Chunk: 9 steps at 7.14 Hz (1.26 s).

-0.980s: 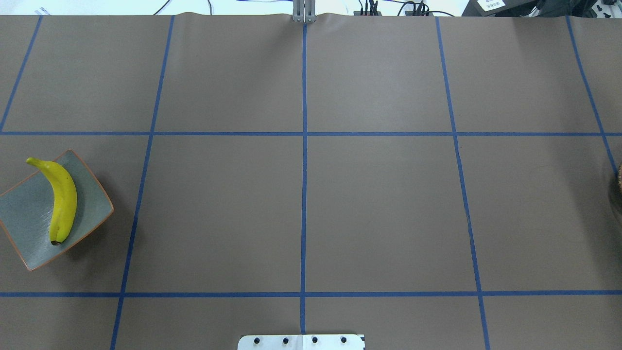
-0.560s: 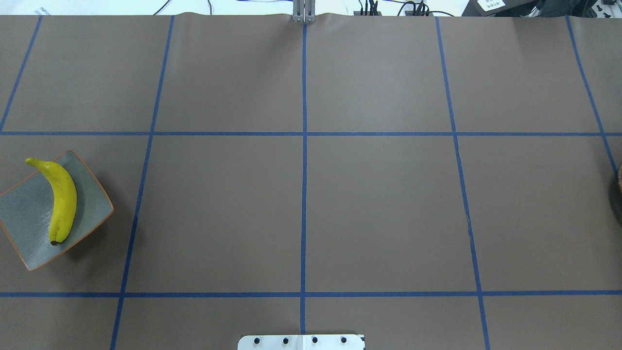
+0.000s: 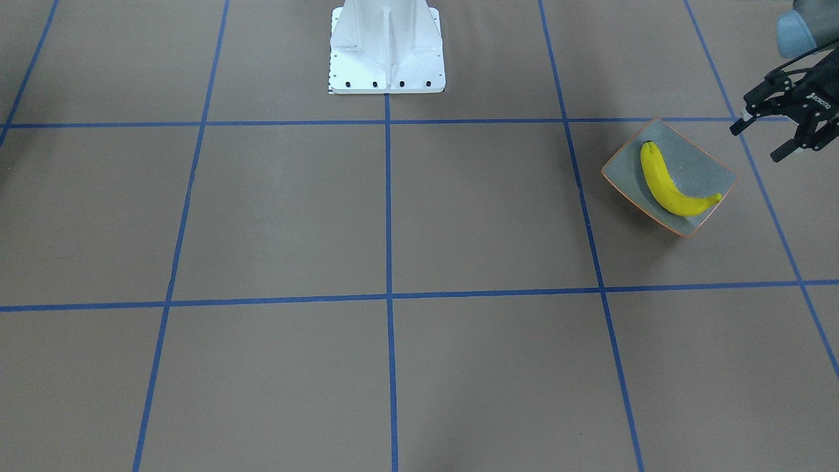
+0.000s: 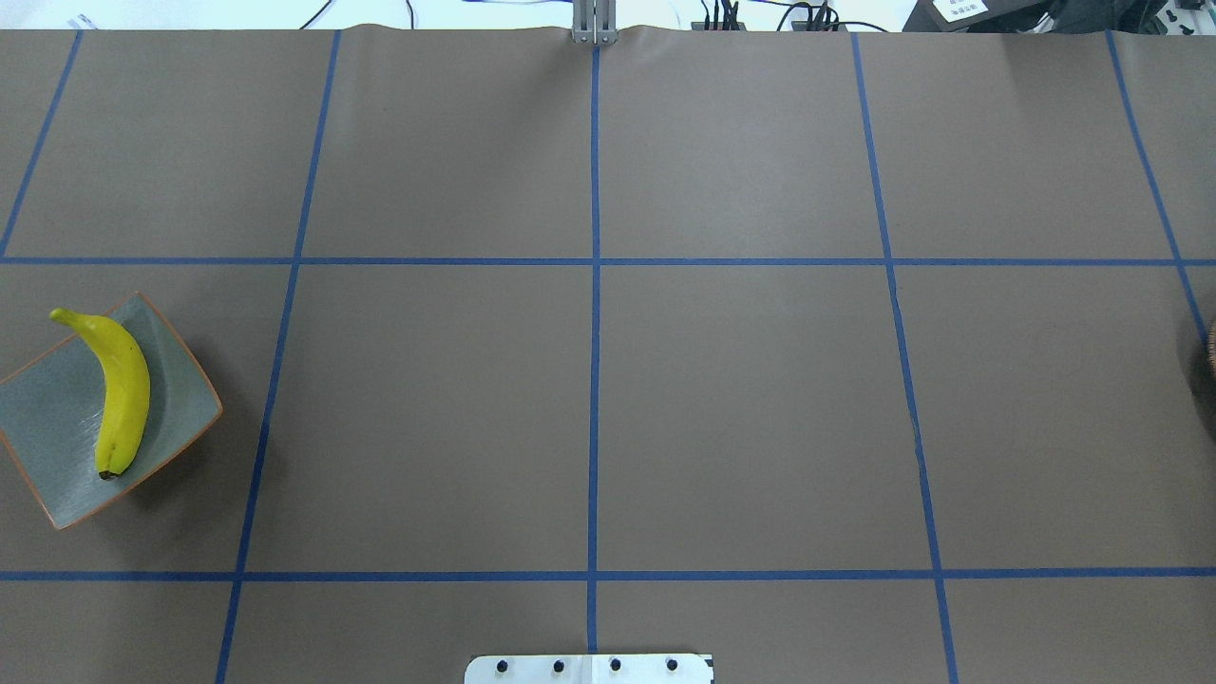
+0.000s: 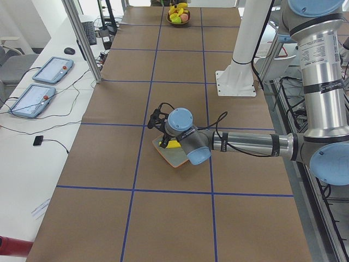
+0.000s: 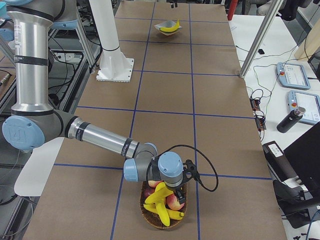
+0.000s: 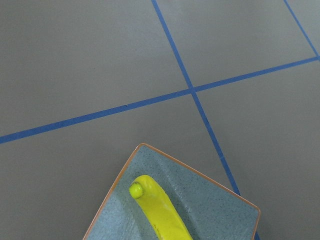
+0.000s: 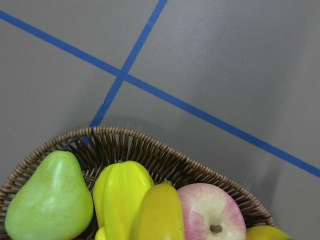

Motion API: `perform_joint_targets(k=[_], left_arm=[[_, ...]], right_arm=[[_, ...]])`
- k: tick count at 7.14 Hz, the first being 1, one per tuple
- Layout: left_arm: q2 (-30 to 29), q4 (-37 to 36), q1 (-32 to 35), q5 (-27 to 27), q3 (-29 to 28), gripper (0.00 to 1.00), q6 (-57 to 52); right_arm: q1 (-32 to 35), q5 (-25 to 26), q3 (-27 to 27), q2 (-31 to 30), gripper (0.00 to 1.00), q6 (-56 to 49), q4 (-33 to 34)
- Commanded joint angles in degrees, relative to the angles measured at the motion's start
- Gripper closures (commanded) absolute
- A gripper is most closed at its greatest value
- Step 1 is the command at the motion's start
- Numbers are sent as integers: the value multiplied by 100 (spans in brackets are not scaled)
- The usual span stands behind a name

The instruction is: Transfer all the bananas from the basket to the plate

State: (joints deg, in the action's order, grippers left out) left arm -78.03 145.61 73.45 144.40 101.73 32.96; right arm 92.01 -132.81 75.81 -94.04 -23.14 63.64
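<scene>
Banana (image 4: 123, 394) lies on plate (image 4: 47, 423). Left gripper (image 3: 757, 141) is near it, fingers spread, empty. Right gripper (image 6: 181, 194) is over basket (image 8: 150, 150); open.

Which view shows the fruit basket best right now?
Exterior right: the wicker basket shows almost whole, beneath the right gripper. Right wrist shows only part of it; exterior left, tiny and far; overhead, an edge sliver.

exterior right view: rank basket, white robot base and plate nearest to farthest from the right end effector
1. basket, directly beneath the right end effector
2. white robot base, mid-table, at the robot's edge
3. plate, far end of the table
</scene>
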Motion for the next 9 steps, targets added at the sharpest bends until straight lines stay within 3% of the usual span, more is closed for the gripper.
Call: perform_joint_targets(k=[1,2,3,6,9], left_arm=[[-46,-6,-6,-9,5,0,0],[-54,-6,-6,-9,5,0,-8],[-54,-6,-6,-9,5,0,-8],[-54,-6,-6,-9,-39,0,-8],[-116,-23,-6,-9,-74,0,18]], right_arm=[[-113,71,-75,-96,52,-68,-254],[-113,62,-66,-201,96,-77,-455],[-113,27,-32,-219,100,-60,-527],[-104,9,152,-97,100,-51,-467],[27,27,908,392,100,342,471]])
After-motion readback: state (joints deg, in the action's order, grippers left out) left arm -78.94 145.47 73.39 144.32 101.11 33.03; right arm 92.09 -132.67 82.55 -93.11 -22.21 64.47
